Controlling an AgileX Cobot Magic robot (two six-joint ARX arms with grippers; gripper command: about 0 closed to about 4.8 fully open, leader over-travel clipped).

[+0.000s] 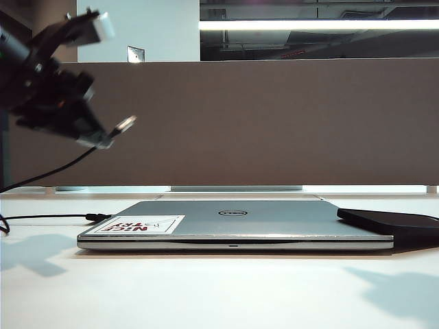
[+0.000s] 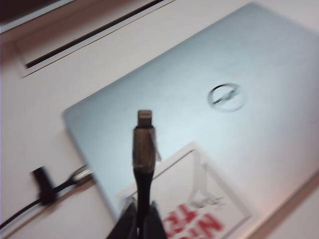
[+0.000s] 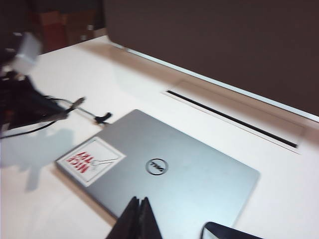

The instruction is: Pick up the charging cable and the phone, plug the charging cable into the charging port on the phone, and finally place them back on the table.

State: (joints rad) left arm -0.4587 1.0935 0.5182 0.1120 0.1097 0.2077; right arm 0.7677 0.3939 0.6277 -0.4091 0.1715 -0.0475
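My left gripper [image 1: 103, 142] hangs high at the exterior view's left, well above the table [image 1: 219, 295]. It is shut on the charging cable [image 2: 143, 149], whose silvery plug [image 1: 125, 124] sticks out past the fingertips. In the left wrist view the gripper [image 2: 139, 221] hovers over the stickered corner of the laptop. The phone [image 1: 391, 221], a flat black slab, lies at the laptop's right end; one corner of the phone [image 3: 229, 231] shows in the right wrist view. My right gripper [image 3: 141, 214] is shut and empty, held high, out of the exterior view.
A closed silver Dell laptop [image 1: 233, 223] with a red-and-white sticker [image 1: 140, 225] lies mid-table. A second thin black cable [image 1: 92, 217] lies on the table by its left edge. A grey-brown partition [image 1: 274, 123] stands behind, with a cable slot [image 3: 229, 117] in front of it.
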